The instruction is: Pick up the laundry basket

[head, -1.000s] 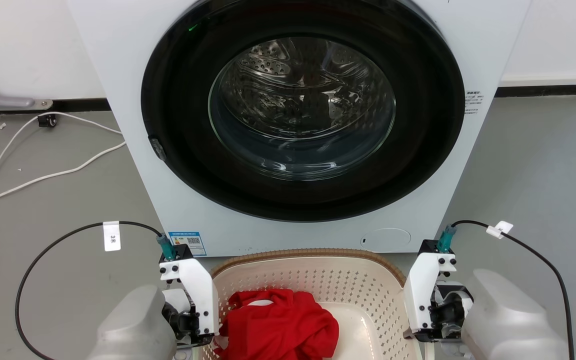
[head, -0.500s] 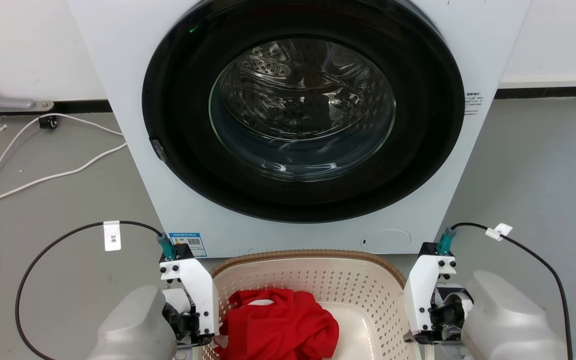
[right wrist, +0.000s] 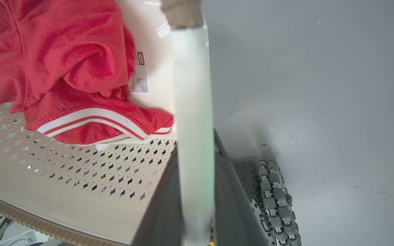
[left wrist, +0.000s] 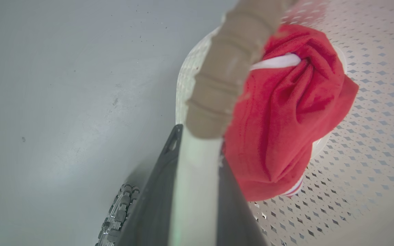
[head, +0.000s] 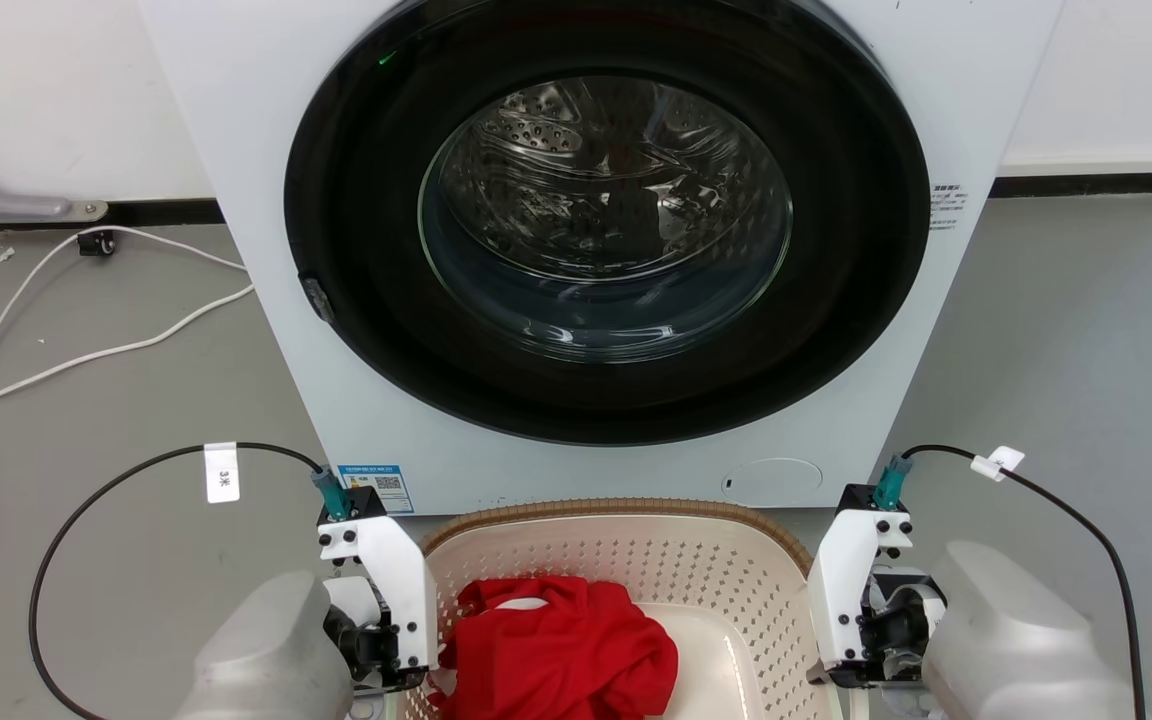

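Note:
The laundry basket (head: 626, 560), cream perforated plastic with a brown woven-look rim (head: 616, 507), stands on the floor right in front of the washer. A red garment with white stripes (head: 561, 650) lies inside it. In the left wrist view my left gripper (left wrist: 198, 147) is shut on the basket's white left handle (left wrist: 193, 177), which runs between its two dark fingers under the brown rim (left wrist: 231, 68). On the other side my right gripper (right wrist: 195, 147) is shut on the white right handle (right wrist: 192, 85) in the same way. The basket's near end is cut off in the head view.
A white front-loading washer (head: 236, 120) with its round glass door (head: 604, 215) shut rises just beyond the basket. White cables (head: 86, 350) trail over the grey floor at the left. My base's roller wheels (right wrist: 275, 198) sit beside the basket.

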Controlling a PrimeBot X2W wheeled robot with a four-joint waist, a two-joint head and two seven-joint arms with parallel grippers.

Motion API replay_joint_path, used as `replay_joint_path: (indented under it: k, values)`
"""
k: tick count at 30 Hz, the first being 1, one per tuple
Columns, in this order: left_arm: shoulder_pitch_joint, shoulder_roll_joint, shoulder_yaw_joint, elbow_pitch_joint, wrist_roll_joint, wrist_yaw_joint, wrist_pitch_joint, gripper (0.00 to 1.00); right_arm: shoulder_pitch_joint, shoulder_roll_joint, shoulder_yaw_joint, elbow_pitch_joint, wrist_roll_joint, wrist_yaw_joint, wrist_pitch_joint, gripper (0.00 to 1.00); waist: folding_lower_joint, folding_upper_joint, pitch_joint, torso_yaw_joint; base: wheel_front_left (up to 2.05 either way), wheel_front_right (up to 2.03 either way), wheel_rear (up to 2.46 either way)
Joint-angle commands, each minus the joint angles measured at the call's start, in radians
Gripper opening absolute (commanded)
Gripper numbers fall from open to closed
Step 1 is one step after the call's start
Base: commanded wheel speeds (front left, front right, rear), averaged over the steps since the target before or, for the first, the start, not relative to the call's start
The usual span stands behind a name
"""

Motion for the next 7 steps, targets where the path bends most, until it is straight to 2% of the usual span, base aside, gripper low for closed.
replay_joint_path:
  k: [1, 7]
  values:
    - [0.005, 0.003, 0.002, -0.004, -0.008, -0.002, -0.007, 0.00, 0.016, 0.003, -0.002, 0.000, -0.005, 0.000, 0.001, 0.00, 0.0000, 0.0000, -0.001, 0.000, 0.00, 0.00, 0.00]
    - [0.006, 0.006, -0.003, -0.004, -0.011, -0.001, -0.005, 0.00, 0.015, 0.004, -0.007, 0.000, -0.009, 0.000, 0.005, 0.00, 0.0000, 0.0000, 0.000, -0.001, 0.00, 0.00, 0.00]
